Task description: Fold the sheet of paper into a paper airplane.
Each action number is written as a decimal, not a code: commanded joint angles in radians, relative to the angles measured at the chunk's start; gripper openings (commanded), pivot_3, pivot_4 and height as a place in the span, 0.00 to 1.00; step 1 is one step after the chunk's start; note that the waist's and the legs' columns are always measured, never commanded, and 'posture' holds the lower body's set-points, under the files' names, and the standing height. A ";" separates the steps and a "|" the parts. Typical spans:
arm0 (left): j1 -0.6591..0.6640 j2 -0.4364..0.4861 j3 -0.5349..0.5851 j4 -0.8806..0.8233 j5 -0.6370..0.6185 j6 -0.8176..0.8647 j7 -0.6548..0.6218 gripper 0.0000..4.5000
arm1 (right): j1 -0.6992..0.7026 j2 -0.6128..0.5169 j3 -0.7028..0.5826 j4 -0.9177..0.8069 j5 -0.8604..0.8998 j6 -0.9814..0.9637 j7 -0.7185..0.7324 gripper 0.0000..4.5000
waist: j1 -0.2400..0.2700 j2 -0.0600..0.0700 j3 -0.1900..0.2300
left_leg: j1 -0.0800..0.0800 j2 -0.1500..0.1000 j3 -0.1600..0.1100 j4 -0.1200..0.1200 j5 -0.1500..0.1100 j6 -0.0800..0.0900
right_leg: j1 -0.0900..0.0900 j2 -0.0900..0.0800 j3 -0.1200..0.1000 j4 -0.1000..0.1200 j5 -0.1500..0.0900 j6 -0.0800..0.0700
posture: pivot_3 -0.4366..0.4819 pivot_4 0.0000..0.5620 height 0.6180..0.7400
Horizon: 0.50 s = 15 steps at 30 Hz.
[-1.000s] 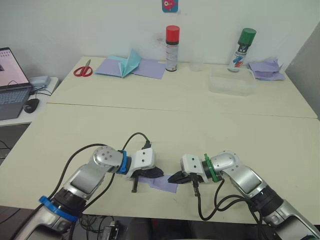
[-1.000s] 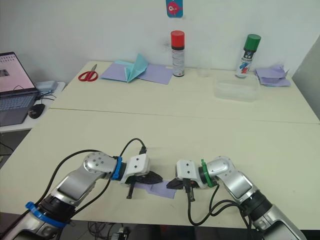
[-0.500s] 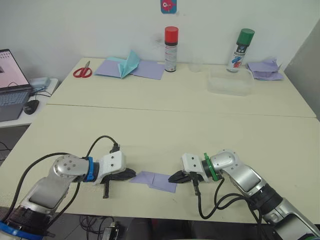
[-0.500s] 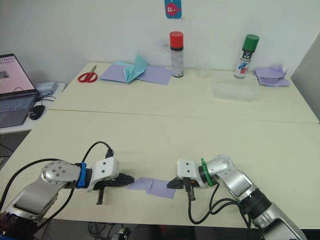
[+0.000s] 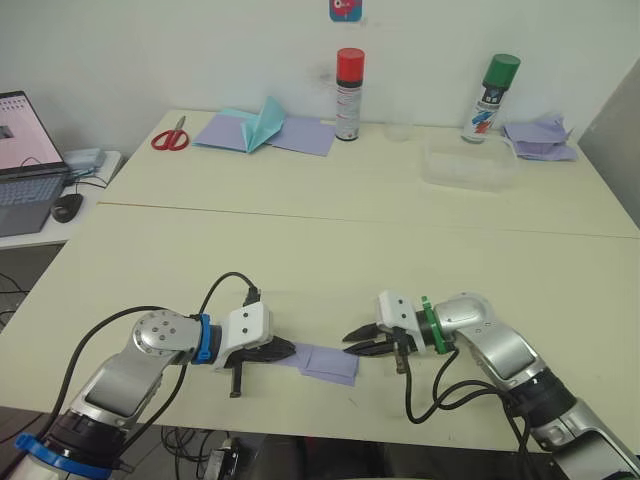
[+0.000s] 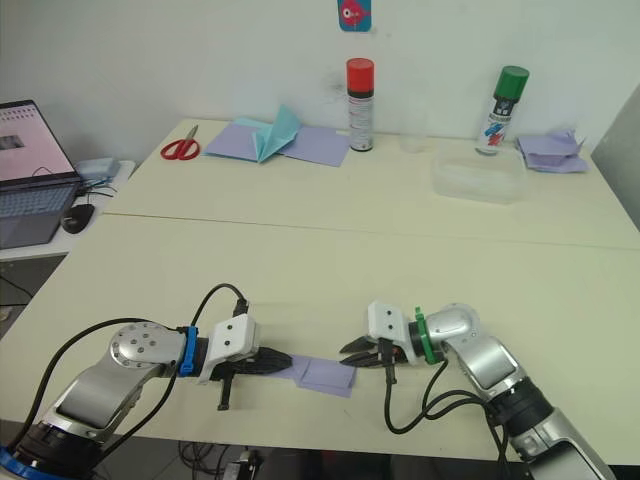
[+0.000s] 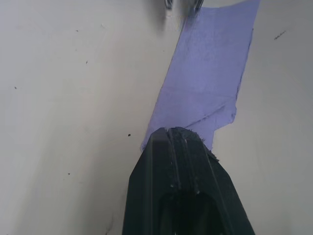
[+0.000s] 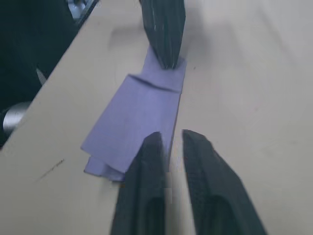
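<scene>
Lavender folded paper (image 5: 328, 361) flat near table (image 5: 330, 250) front edge — left gripper (image 5: 290, 349) tips together, touching its left end; right gripper (image 5: 352, 341) fingers slightly apart just beside its right end.

My left gripper (image 7: 178, 132) is covering the near end of the sheet of paper (image 7: 205, 93), so I can't tell whether that end is pinched or just pressed under the tips. At 12 o'clock in the left wrist view, the paper's far corner and my right gripper (image 7: 182, 4) are getting cut off by the frame edge. In the right wrist view, my own fingers (image 8: 146, 161) are hiding the paper's near edge (image 8: 132, 122).
</scene>
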<state>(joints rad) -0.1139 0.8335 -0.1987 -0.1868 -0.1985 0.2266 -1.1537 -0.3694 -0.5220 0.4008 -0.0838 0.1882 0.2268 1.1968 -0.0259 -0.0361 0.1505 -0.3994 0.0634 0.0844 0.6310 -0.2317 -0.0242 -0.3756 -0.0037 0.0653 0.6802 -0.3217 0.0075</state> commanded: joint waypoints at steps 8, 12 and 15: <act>0.022 -0.010 -0.033 0.040 0.015 0.044 -0.006 0.00 | 0.147 -0.083 -0.029 -0.077 -0.063 -0.322 0.007 0.86 | -0.002 0.000 0.000 | 0.002 0.000 0.000 0.000 0.000 0.000 | 0.002 0.000 0.000 0.000 -0.001 0.002 | 0.48 0.27 1.00; 0.014 -0.016 -0.015 0.021 -0.022 0.073 -0.021 0.00 | 0.134 -0.012 0.001 0.008 -0.160 -0.427 -0.093 0.86 | -0.002 0.000 0.000 | 0.002 0.000 0.000 0.001 0.000 0.000 | 0.002 0.001 0.000 0.000 -0.002 0.003 | 0.48 0.27 1.00; 0.014 -0.009 -0.012 0.016 -0.025 0.080 -0.026 0.00 | 0.119 0.016 0.022 0.060 -0.202 -0.472 -0.120 0.86 | -0.001 0.000 0.000 | 0.001 0.000 0.000 0.001 0.000 0.000 | 0.002 0.000 0.000 0.000 -0.001 0.002 | 0.48 0.27 1.00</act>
<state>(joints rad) -0.1162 0.8208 -0.1857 -0.1829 -0.2374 0.2824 -1.1699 -0.2315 -0.5108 0.4219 -0.0287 0.0039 -0.2064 1.0992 -0.0272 -0.0358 0.1504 -0.3980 0.0631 0.0846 0.6320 -0.2316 -0.0243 -0.3737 -0.0033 0.0657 0.6801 -0.3225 0.0091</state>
